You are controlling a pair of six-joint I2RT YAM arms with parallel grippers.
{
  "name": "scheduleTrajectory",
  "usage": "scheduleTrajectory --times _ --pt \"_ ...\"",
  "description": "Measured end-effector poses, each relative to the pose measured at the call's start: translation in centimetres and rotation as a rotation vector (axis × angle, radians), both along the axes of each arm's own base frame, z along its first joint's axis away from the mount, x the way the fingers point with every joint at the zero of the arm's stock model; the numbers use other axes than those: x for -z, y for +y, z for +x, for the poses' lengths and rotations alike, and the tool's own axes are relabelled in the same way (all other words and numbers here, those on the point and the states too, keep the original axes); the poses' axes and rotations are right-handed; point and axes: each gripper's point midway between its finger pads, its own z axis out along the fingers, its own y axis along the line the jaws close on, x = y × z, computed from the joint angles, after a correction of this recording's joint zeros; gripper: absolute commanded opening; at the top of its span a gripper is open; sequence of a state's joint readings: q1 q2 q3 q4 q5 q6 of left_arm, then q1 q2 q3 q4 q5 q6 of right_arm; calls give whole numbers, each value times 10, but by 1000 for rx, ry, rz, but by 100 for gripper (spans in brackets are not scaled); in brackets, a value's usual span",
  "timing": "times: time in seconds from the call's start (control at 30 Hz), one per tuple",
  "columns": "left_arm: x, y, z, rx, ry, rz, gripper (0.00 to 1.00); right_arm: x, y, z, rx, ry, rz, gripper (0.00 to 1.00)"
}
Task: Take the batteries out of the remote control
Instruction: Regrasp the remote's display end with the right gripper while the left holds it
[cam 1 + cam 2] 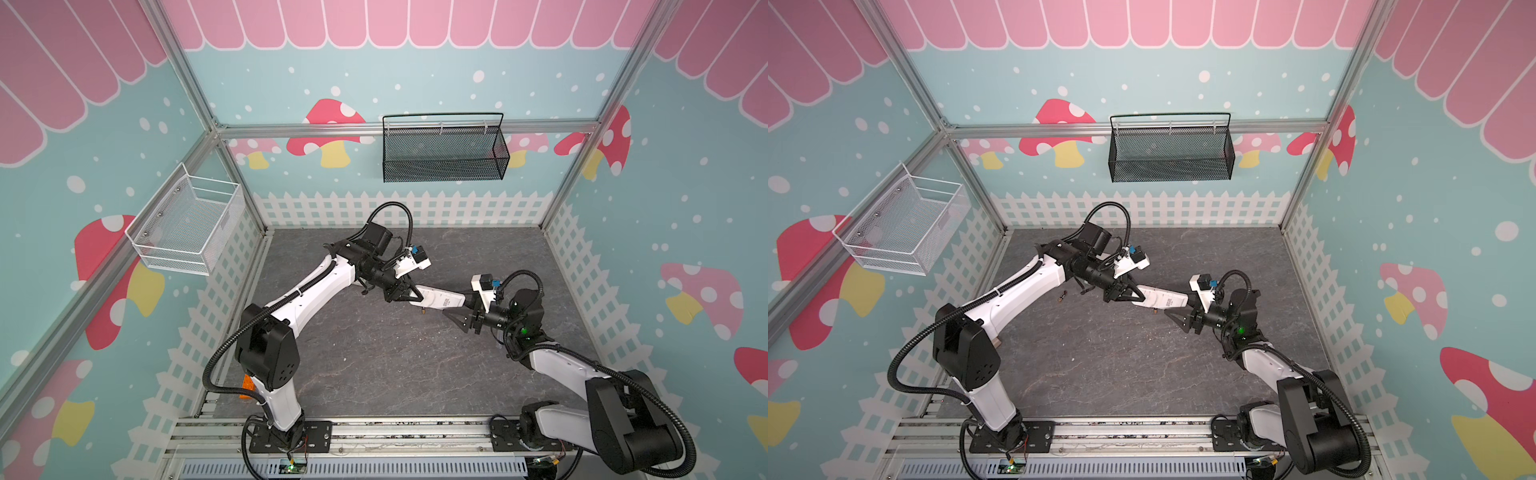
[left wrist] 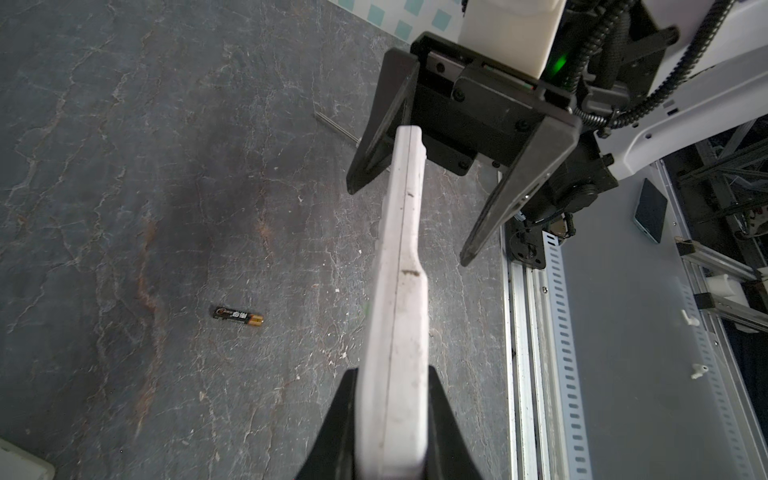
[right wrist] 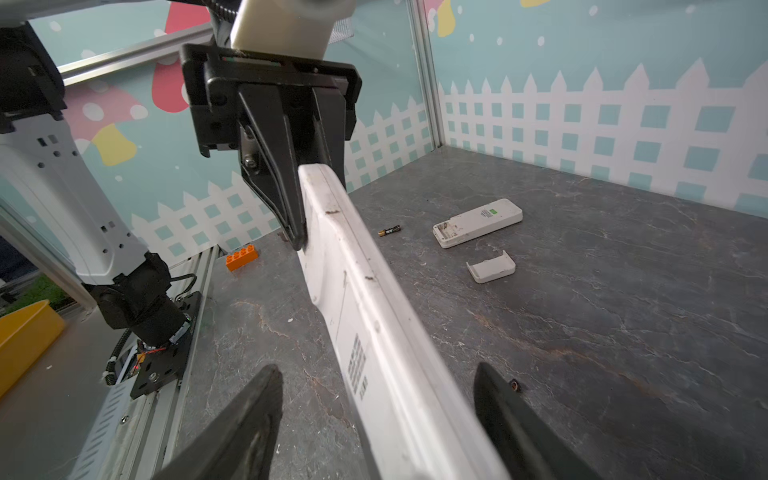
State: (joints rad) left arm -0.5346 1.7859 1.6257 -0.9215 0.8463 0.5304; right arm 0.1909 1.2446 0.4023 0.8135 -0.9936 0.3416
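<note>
Nearest your front rail, an orange brick (image 1: 248, 386) sits at the table's (image 1: 374, 357) left front corner, close to the left arm's base. Mid-table, you have the long white remote control (image 1: 442, 299) lifted off the surface and turned on edge, stretched between the two arms. Your left claw (image 1: 415, 296) is clamped on one end of it, with both fingers pressed flat to its sides. Your right claw (image 2: 410, 223) straddles the other end with its jaws apart. The right wrist view shows a clear gap on each side of the remote, so that claw grips nothing. A battery (image 1: 423, 310), dark with a coppery end, lies on the table just beneath the held remote, close to the right claw's fingers. A second battery (image 1: 1062, 296) lies farther to the left, beyond the left claw and beside that arm's forearm. In the right wrist view it lies near a spare remote (image 3: 478, 222), which is flat on the table with its battery bay open, and a loose white cover (image 3: 491, 267) lies just beside that remote. Farther back, a white wire basket (image 1: 187, 226) hangs on the left wall and a black mesh basket (image 1: 442, 153) hangs on the back wall.
</note>
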Motion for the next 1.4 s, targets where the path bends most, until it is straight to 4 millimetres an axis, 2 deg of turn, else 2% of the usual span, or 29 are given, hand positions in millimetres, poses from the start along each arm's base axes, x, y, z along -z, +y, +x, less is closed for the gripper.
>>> scheduleTrajectory --times 0.1,0.17,0.2,0.27,0.37,0.5,0.63,0.87,1.07,1.4 --pt "-1 -2 -3 9 11 -10 5 1 2 -1 -23 14 13 38" --pt "-1 -4 -5 18 14 -12 11 4 3 -2 -39 37 21 9" --pt "0 -4 -4 25 -3 -12 15 6 5 -7 -80 59 29 0" --pt "2 -1 0 27 -9 -18 24 4 8 -18 -151 57 37 0" --pt "3 -3 0 19 3 -13 39 6 8 -16 -145 66 39 0" --pt "4 -4 2 -3 16 -3 43 6 8 -13 -125 64 37 0" --pt "4 -5 4 -19 22 -3 42 5 6 -10 -108 61 36 0" --pt "6 -7 16 -73 14 8 34 5 5 -6 -82 61 35 0" --pt "13 -9 22 -114 14 20 21 9 2 -2 -47 100 31 0" --pt "23 -14 28 -155 -16 46 20 19 -6 -3 11 132 10 0"
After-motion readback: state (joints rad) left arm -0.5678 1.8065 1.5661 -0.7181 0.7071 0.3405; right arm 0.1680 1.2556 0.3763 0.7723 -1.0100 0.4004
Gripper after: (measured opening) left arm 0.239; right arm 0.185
